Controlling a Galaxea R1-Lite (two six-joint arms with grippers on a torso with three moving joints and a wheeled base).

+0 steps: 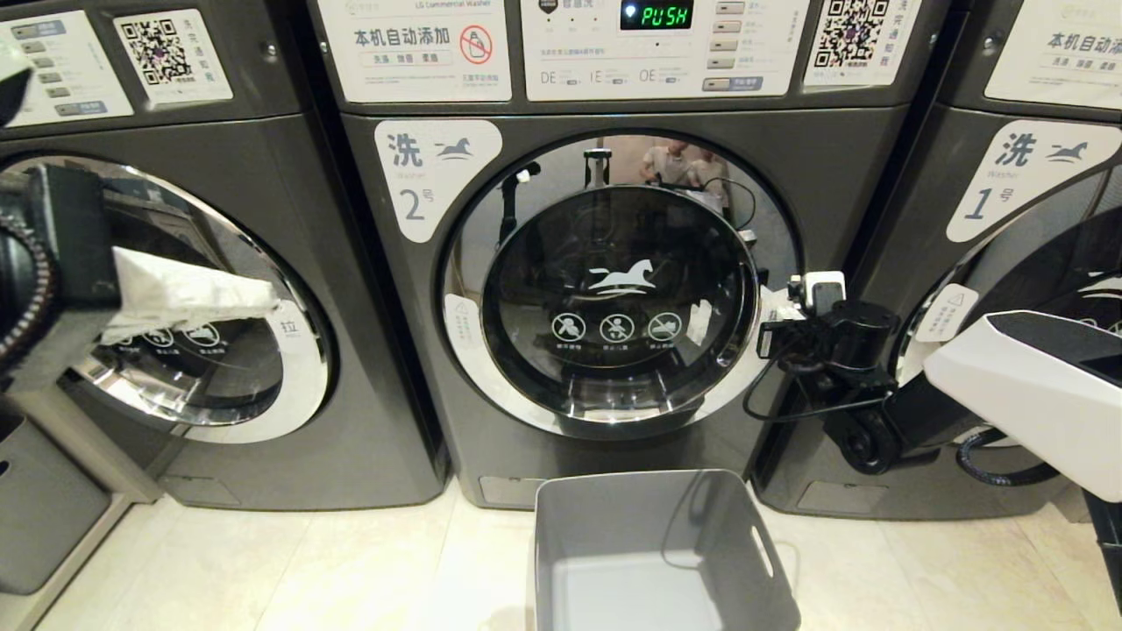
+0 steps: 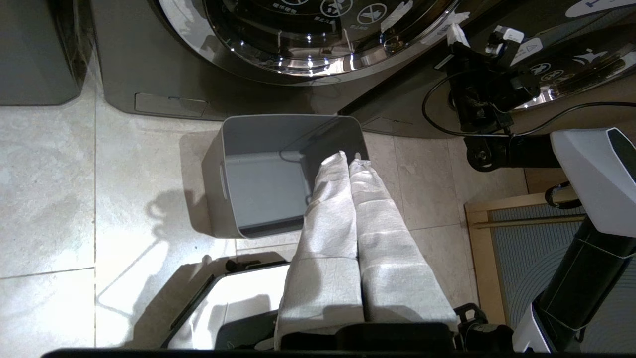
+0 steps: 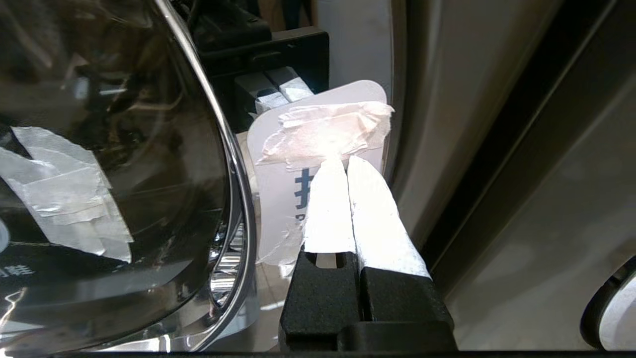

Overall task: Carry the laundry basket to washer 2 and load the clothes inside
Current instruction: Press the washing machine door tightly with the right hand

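Your right arm (image 1: 1017,394) reaches in from the right side of the head view, white shell at the forearm, black wrist beyond it, a black cable looping under the wrist. Your right gripper (image 3: 346,166) sits at the end of it; the two white-wrapped fingers (image 3: 372,209) lie pressed together along their length, tips meeting, nothing between them. Your left gripper (image 2: 347,159) points downward, its cloth-wrapped fingers (image 2: 328,223) also closed side by side, holding nothing. In the head view, your left gripper shows at the left edge, fingers pointing right.
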